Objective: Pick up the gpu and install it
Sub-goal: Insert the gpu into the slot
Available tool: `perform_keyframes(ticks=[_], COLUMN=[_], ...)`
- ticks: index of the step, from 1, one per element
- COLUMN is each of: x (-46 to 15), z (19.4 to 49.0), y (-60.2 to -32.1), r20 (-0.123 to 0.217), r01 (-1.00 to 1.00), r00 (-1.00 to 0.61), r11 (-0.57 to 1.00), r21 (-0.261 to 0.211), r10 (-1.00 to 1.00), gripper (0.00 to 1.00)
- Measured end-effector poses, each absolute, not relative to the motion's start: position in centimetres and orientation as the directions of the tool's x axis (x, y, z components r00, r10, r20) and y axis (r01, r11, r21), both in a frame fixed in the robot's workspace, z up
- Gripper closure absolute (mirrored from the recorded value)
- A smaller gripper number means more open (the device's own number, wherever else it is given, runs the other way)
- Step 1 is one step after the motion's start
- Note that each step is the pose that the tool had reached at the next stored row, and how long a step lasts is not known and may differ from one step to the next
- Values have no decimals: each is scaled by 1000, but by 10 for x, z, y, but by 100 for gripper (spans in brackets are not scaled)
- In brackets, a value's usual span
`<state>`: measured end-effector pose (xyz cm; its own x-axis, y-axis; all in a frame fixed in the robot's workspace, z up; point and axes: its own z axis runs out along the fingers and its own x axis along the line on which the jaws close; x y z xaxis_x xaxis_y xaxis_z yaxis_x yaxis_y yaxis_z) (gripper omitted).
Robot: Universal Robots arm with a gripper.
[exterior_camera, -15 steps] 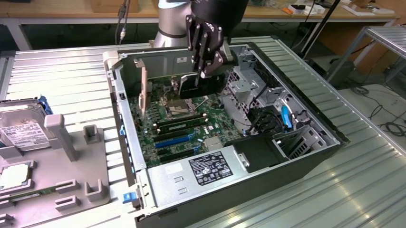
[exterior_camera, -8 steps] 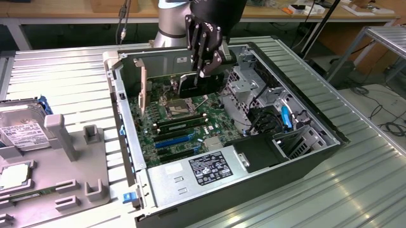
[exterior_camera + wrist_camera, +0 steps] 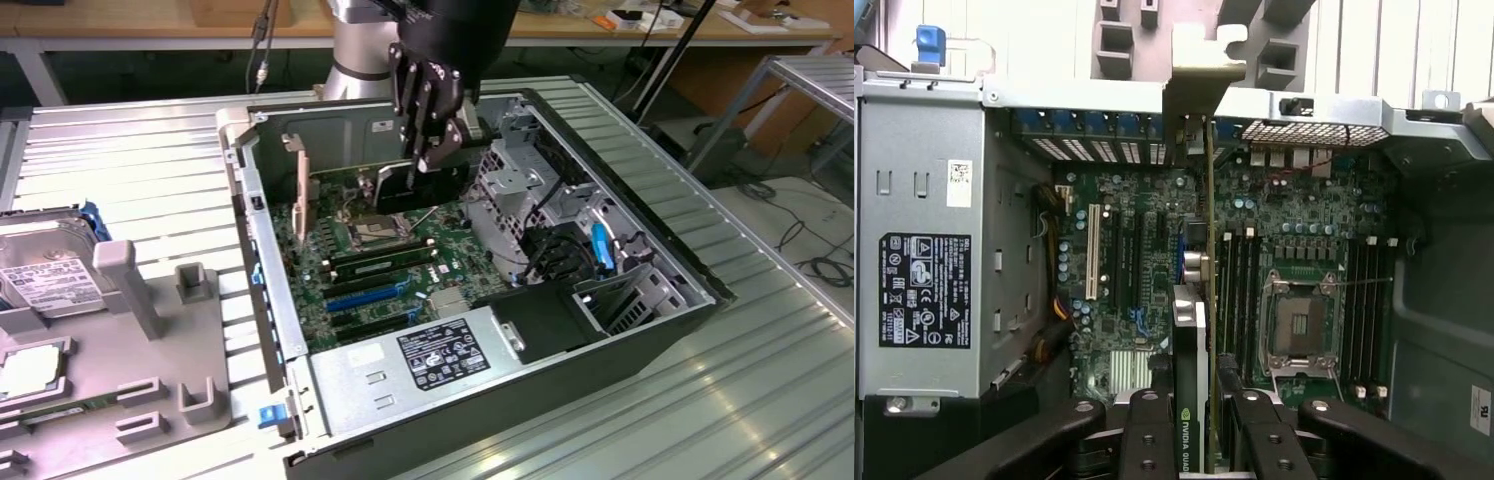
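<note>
The end effector (image 3: 438, 165) reaches down into the open computer case (image 3: 641, 203) from above. Its dark fingers (image 3: 424, 110) are narrowed onto the gpu (image 3: 407, 188), one on each face of the card. In the wrist view the end effector (image 3: 1199, 440) clamps the gpu (image 3: 1190, 340) near its end, beside a label that begins with NVIDIA.

The gpu stands on edge over the motherboard (image 3: 360, 270), inside the case and near the CPU socket (image 3: 374, 230). From the wrist camera the board is seen edge-on as a thin greenish line across the motherboard (image 3: 1134, 250). It ends at a pale metal bracket (image 3: 1199, 70) against the case's rear wall, by the row of slot openings. The CPU socket (image 3: 1299, 320) lies just to one side of the card. The card's lower edge is not seated in a slot.

The power supply (image 3: 427, 365), silver with a black label, fills the near corner of the case; in the wrist view the power supply (image 3: 924, 290) is well apart from the card. The case rests on a ribbed metal table (image 3: 747, 400). At the exterior view's left, a hard drive (image 3: 54, 280) with a white label sits in a grey holder (image 3: 147, 330).
</note>
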<state>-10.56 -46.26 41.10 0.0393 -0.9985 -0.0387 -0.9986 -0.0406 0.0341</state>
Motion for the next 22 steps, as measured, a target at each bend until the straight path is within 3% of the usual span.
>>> perform_keyframes(ticks=[22], x=[-105], z=[376], y=[-458], r20=[-39], r01=[-1000], r00=[4], r11=[-5], r21=[31], r10=[-999], gripper=[73])
